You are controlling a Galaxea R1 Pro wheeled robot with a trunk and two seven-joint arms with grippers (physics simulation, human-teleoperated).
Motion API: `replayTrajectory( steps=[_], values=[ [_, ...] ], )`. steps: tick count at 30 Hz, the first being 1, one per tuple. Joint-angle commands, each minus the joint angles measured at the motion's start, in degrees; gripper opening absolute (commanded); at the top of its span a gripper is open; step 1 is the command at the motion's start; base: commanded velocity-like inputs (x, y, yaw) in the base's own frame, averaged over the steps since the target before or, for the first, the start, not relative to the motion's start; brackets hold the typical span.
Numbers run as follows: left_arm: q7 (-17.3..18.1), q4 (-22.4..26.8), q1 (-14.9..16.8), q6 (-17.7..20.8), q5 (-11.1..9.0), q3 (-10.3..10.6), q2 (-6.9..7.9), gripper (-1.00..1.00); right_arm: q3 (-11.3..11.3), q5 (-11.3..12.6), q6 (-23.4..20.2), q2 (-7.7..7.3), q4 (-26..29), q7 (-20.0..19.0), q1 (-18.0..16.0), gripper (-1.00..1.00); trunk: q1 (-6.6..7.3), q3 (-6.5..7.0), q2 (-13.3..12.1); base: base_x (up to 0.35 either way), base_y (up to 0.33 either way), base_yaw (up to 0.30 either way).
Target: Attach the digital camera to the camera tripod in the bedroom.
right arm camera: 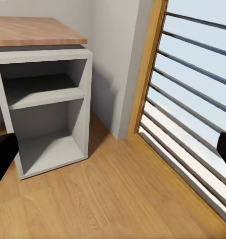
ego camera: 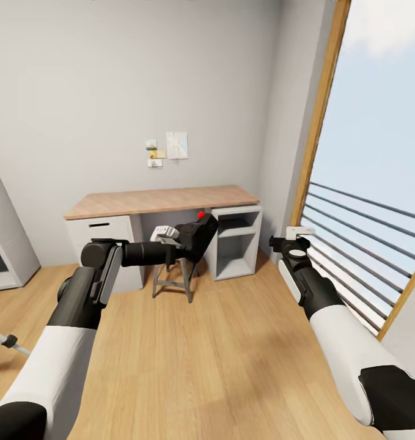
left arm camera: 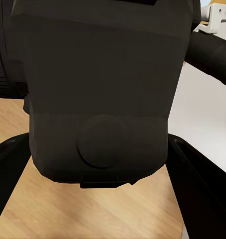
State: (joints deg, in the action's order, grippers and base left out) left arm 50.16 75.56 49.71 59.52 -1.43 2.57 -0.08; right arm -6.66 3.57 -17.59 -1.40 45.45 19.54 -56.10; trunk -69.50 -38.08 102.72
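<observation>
With the left tool (ego camera: 186, 239) clamped on the camera (ego camera: 197, 235) held before the surface (ego camera: 161, 200) and the right tool (ego camera: 296, 239) spread empty, keep the camera level while turning toward the tripod leg (ego camera: 5, 340) at lower left.

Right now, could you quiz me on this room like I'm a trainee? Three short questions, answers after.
1. True or false: the left gripper holds the camera.
2. What stands under the desk, behind the camera: A) a stool, B) a bin, C) a lamp?
3. Fill in: the right gripper is ____ and empty, near the window.

Key: 1 true, its fingers flank the camera body. 2 A, a grey stool. 3 open.
</observation>
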Motion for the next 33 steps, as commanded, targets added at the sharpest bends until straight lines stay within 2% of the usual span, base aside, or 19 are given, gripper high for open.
replayTrajectory(
  steps=[1, 33],
  values=[
    [0.0, 0.0, 0.0, 0.5, -0.2, 0.0, -0.01, -1.00, -0.4, 0.4, -0.3, -0.09, 0.1, 0.5, 0.0, 1.00, 0.23, 0.12, -0.4, 0.000, 0.000, 0.000],
    [0.0, 0.0, 0.1, 0.5, -0.2, 0.0, -0.08, -1.00, -0.4, 0.4, -0.3, -0.09, 0.1, 0.5, -0.1, 1.00, 7.26, 6.22, -13.2, 0.000, 0.000, 0.000]
  ],
)
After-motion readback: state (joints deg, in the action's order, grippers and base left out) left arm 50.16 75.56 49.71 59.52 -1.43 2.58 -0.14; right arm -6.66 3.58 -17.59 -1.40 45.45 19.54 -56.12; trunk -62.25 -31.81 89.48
